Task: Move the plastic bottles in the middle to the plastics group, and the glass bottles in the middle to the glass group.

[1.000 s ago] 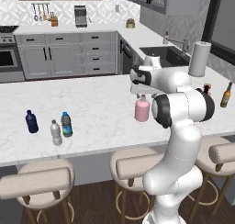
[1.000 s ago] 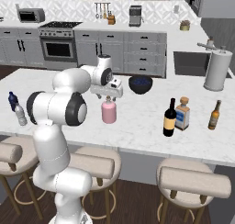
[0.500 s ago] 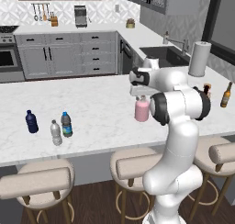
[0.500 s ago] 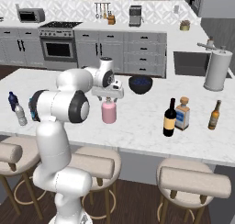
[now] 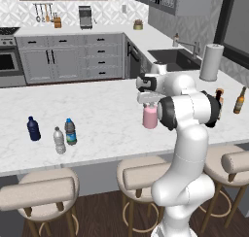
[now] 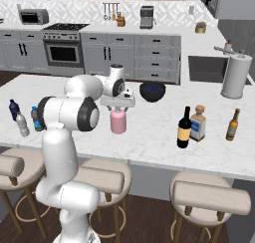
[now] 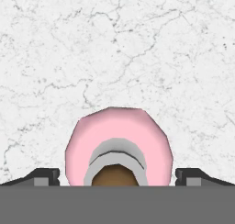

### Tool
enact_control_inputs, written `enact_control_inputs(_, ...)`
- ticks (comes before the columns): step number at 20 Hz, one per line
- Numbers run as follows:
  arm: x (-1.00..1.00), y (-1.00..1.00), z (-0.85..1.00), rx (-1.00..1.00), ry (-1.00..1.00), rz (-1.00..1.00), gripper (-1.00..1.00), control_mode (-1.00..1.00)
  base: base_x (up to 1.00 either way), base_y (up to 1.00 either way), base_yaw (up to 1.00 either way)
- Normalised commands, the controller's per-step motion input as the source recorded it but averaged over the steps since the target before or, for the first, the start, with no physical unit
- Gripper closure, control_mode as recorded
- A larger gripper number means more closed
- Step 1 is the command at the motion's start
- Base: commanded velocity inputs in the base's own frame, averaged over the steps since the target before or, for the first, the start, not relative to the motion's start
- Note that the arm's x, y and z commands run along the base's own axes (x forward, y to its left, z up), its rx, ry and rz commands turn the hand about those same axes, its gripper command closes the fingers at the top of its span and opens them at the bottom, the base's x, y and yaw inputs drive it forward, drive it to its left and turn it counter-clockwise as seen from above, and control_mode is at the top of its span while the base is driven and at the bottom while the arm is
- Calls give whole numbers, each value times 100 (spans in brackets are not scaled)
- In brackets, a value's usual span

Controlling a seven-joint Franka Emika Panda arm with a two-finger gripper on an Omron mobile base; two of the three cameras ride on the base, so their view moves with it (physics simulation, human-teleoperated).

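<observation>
Hand view looks straight down on one squat pink bottle (image 7: 118, 145) with a grey collar and brown stopper, standing upright on the white marble counter (image 7: 114, 44). The hand (image 7: 117, 176) hangs directly above it with its jaws spread wide, one fingertip (image 7: 43, 176) on either side of the bottle and clear of it.

Right base view counts three bottles to the hand's right: one black wine bottle (image 6: 184, 128) with a dark top, one square amber liquor bottle (image 6: 197, 123) just beside it, and one slim brown beer bottle (image 6: 232, 125) farther out. Their labels are too small to read.

Left base view counts three small bottles well off to the hand's left: one dark navy bottle (image 5: 33, 128), one clear grey-capped bottle (image 5: 59, 140), and one blue-capped clear bottle (image 5: 71, 132) with a blue-teal label, no writing legible.

Beyond the hand sit one dark bowl (image 6: 152, 91) and one paper towel roll (image 6: 236, 76).
</observation>
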Motion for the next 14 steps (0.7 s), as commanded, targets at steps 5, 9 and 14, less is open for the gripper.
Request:
enact_control_inputs(5,2,0,0,0,0,2,-100,-100,0,0,0)
enact_control_inputs(9,0,0,0,0,-1,0,-100,-100,0,0,0)
enact_control_inputs(14,0,0,-1,0,-2,0,-100,-100,0,0,0)
